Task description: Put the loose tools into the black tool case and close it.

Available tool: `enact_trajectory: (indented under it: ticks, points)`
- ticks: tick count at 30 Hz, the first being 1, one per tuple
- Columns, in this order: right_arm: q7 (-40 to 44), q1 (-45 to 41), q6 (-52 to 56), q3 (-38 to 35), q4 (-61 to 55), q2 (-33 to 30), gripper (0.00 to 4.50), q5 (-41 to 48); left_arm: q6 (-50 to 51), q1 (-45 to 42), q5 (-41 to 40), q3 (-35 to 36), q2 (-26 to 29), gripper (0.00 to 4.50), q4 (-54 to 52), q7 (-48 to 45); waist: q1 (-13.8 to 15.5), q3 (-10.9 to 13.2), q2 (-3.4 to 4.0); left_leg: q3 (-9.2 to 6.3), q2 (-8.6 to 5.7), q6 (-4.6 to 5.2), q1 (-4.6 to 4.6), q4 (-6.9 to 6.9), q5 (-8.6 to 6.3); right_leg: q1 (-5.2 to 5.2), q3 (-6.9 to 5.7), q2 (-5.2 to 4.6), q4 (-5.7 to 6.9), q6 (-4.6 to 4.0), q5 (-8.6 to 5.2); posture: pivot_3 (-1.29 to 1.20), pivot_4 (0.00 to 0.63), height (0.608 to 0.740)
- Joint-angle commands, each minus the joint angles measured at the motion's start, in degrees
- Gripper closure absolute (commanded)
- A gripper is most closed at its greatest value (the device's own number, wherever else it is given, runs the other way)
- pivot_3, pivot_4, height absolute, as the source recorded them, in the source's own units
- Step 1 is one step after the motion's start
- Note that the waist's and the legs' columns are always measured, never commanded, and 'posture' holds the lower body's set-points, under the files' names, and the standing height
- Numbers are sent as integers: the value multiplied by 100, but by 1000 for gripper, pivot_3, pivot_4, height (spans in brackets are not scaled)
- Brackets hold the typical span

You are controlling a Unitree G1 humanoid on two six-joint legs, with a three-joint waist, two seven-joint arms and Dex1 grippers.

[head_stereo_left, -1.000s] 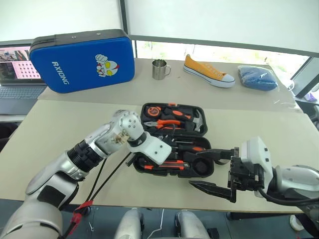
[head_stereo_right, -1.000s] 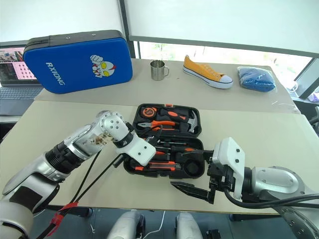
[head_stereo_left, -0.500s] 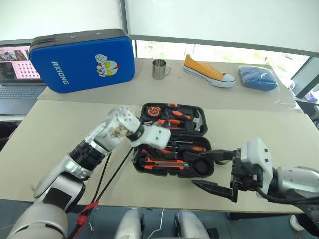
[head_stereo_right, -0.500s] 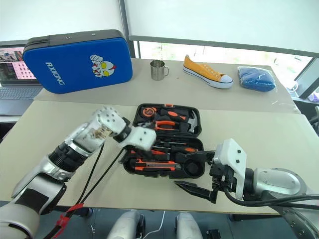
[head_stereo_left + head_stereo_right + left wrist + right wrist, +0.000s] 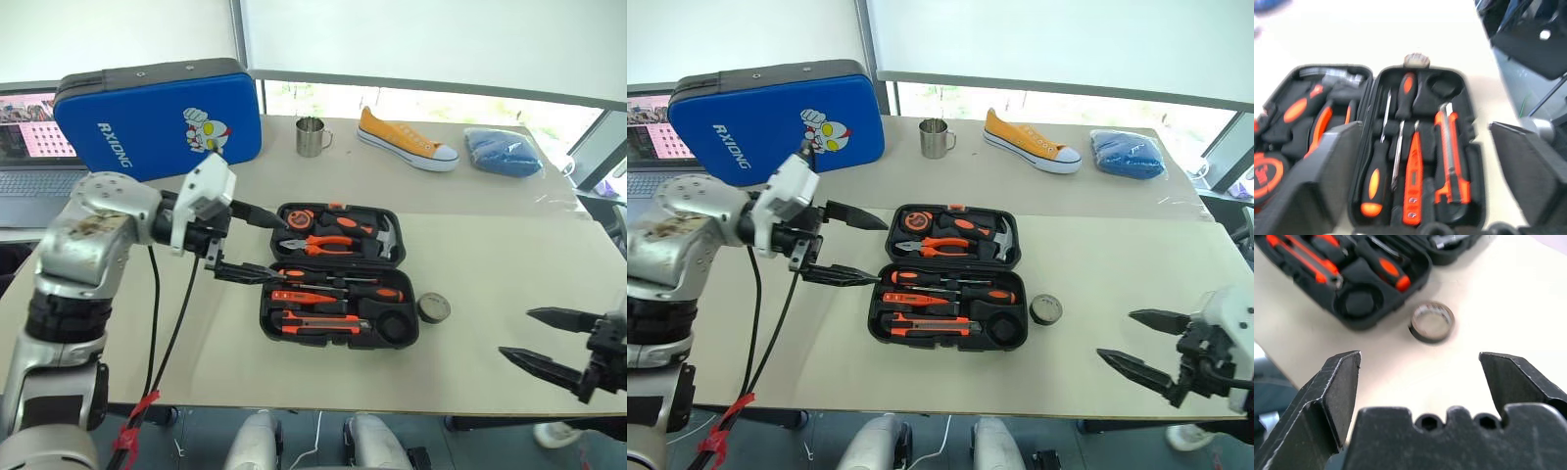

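Small round dark tape roll point(image 5: 1045, 309) is left on beige desk point(image 5: 1117, 264) beside open black moulded-plastic tool case point(image 5: 945, 313); judged light, rigid, best pinched across rim. Both claws, left point(image 5: 838, 245) & right point(image 5: 1144, 342), are spread open, empty.

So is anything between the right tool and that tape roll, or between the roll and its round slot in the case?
Nothing visible. The tape roll lies on bare table between the open right tool and the black tool case, just outside the case wall. Its round recess looks empty.

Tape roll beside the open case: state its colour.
The tape roll is dark, black-looking, with a paler inner ring; the right wrist view shows it best.
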Motion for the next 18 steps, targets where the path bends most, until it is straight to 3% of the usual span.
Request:
enact_trajectory:
  ticks: [1,9,15,16,18]
  points:
    - [54,-679,-549,795,543,-322,0,-555,-200,130,-156,-48,-62,52,-365,221,-11,0,-1,0,0,0,2,0,0,2,0,3,0,-1,0,0,150,739]
    - [194,-3041,-1083,3477,1394,-313,0,-1595,-1201,368,119,-115,-414,52,-451,841,-67,5,5,11,-5,-1,-2,-14,1,-10,9,1,-4,-4,1,0,150,739]
    - [198,-3678,-1194,4363,1737,-3,0,-2076,-749,292,-322,5,-443,52,-543,1225,-24,6,6,8,-8,0,-14,-18,0,-18,2,-1,-6,-4,0,0,150,739]
    - [235,-3690,-1220,4447,1747,42,541,-2095,-662,263,-387,15,-417,0,-563,1257,-23,6,6,6,-8,0,-13,-18,0,-18,3,-4,-6,-3,-1,0,150,739]
    - [267,-3687,-1275,4533,1765,117,1087,-2128,-641,256,-405,4,-370,0,-585,1289,-22,6,6,5,-9,0,-13,-16,0,-17,3,-5,-6,-2,-1,0,150,739]
